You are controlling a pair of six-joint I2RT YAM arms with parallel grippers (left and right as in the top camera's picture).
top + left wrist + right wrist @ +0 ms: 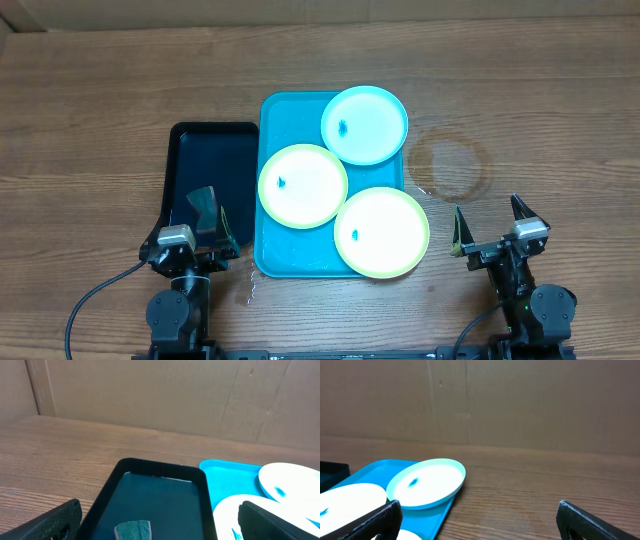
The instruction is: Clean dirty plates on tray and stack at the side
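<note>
left hand (196, 222) open | right hand (490, 222) open | three smudged plates (303, 186) lie on turquoise tray (288, 112)

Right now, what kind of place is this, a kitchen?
Probably a robot test bench, not a kitchen. A plain brown cardboard wall stands behind the brown wooden table, and a black left robot arm and a black right robot arm sit at its near edge.
</note>
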